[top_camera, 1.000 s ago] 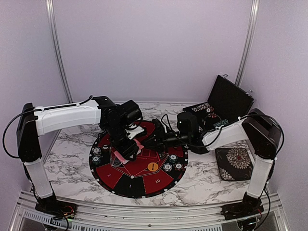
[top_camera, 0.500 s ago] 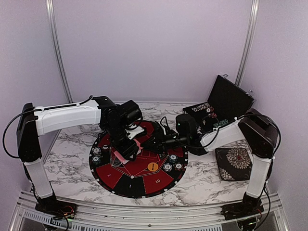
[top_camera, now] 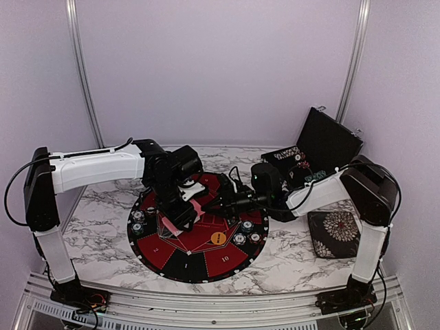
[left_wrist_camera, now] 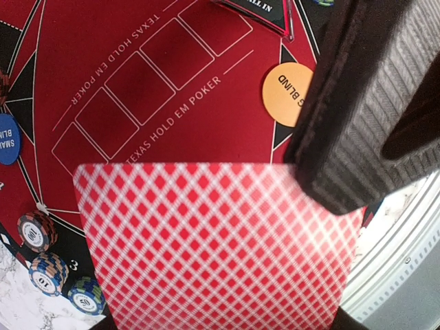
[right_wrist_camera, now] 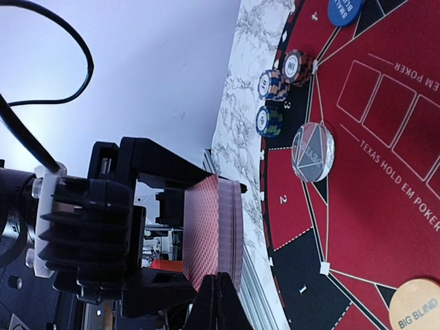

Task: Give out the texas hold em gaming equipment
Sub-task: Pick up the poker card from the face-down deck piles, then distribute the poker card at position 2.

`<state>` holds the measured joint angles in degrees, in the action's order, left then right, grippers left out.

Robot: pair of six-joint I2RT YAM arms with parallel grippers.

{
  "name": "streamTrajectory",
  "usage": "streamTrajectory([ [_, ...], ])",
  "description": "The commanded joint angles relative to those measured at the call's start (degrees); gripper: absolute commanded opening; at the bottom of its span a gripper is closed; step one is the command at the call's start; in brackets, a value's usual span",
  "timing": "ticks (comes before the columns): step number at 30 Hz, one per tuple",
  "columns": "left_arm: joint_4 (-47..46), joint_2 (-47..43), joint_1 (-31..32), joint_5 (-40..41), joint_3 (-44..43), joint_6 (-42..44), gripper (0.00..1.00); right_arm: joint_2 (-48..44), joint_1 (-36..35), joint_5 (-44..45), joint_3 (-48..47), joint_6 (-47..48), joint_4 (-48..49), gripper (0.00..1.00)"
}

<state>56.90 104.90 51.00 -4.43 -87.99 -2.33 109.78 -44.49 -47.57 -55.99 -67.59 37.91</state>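
Observation:
My left gripper (top_camera: pixel 182 212) holds a deck of pink-red-backed playing cards (left_wrist_camera: pixel 213 247) above the round red and black poker mat (top_camera: pixel 199 256), its jaws spread across the deck's width. My right gripper (right_wrist_camera: pixel 220 278) is shut at the deck (right_wrist_camera: pixel 221 230), its fingers meeting right on the top card's edge. One right finger (left_wrist_camera: pixel 357 117) covers that card's corner. Striped chip stacks (right_wrist_camera: pixel 278 86) sit at the mat's rim. An orange Big Blind disc (left_wrist_camera: pixel 285 93), a blue disc (right_wrist_camera: pixel 344 8) and a grey dealer disc (right_wrist_camera: pixel 313 151) lie on the mat.
The black hinged case (top_camera: pixel 323 148) stands open at the back right with chips inside. A dark flower-patterned tray (top_camera: pixel 335 234) lies on the marble table right of the mat. More chip stacks (top_camera: pixel 245 232) sit on the mat's right side.
The right gripper has moved slightly left to the deck and shut at its top card. The left arm has held still with the deck.

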Motion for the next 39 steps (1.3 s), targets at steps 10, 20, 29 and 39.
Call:
streamTrajectory([
  [10, -0.2, -1.3, -0.5, 0.6, 0.8, -0.4, 0.52, -4.3, 2.4, -0.6, 0.8, -1.1, 0.7, 0.0],
  [20, -0.5, -2.2, -1.0, 0.8, 1.6, -0.6, 0.52, -5.9, 4.7, -1.3, 1.9, -0.5, -0.3, 0.0],
  [29, -0.9, -2.9, -1.7, 0.8, 2.5, -0.8, 0.51, -6.5, 6.4, -2.3, 1.7, -0.7, 0.0, 0.0],
  [39, -1.2, -3.9, -2.6, 0.9, 4.0, -1.1, 0.51, -7.0, 8.1, -2.7, 2.2, -1.0, 0.1, 0.0],
])
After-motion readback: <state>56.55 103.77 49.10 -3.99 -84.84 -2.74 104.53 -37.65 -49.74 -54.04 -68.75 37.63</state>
